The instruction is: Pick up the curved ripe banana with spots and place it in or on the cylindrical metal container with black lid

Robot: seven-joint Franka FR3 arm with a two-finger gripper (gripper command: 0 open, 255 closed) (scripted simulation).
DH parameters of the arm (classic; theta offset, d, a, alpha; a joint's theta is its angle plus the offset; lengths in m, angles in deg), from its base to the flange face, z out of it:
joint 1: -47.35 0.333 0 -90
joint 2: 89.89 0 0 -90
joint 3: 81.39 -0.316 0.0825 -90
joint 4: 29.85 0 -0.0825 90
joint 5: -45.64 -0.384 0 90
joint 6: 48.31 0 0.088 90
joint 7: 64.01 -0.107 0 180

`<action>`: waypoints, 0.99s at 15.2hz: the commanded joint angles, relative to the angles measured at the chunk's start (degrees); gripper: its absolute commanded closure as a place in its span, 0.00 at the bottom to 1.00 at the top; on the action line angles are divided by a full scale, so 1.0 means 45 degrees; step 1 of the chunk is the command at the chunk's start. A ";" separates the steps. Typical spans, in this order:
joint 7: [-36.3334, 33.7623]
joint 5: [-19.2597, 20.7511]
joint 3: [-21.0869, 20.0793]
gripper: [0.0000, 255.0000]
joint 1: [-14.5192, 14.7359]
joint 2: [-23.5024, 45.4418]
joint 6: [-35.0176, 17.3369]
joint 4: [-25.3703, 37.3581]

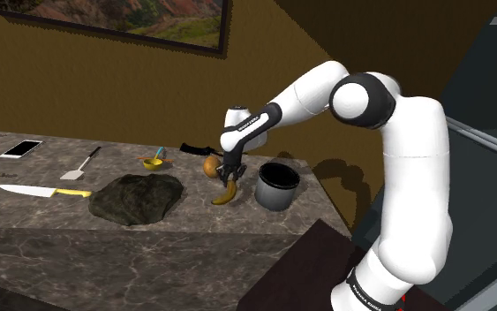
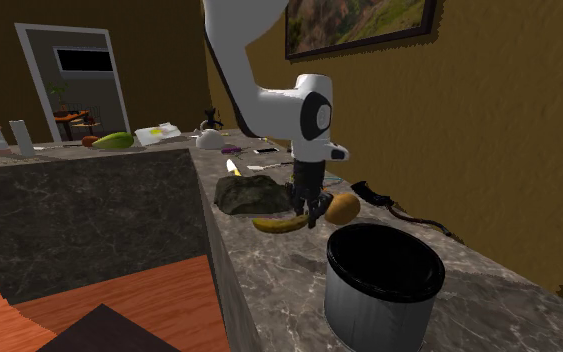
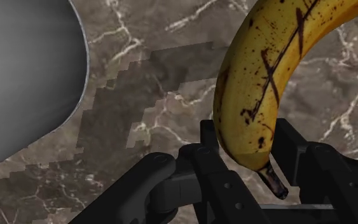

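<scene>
A yellow banana [image 3: 266,70] with dark spots and streaks has its stem end clasped between my two black fingers, so my gripper [image 3: 247,143] is shut on it. In the shoulder view the banana [image 1: 226,197] hangs under the gripper [image 1: 229,175], at or just above the marble counter. The grey cylindrical container [image 1: 277,186] with a black rim stands upright a short way toward that view's right. From the second exterior view the container [image 2: 384,285] is nearest the camera, with the banana [image 2: 279,224] and gripper [image 2: 315,208] behind it. Its grey wall [image 3: 25,76] shows beside the gripper.
A brown-orange round thing [image 1: 211,165] lies just behind the banana. A dark crumpled lump [image 1: 138,198], a yellow-handled knife [image 1: 39,190], a spatula [image 1: 80,166], a phone [image 1: 20,148] and a small yellow bowl [image 1: 154,162] lie toward the shoulder view's left. A black object [image 1: 198,147] lies by the wall.
</scene>
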 commanded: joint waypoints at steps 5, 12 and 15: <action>0.0030 -0.0025 -0.0013 1.00 -0.0018 -0.0740 0.0796 0.0051; 0.0050 -0.0051 -0.0025 1.00 -0.0027 -0.1504 0.1748 0.0239; 0.0058 -0.0062 -0.0030 1.00 -0.0029 -0.1803 0.2169 0.0361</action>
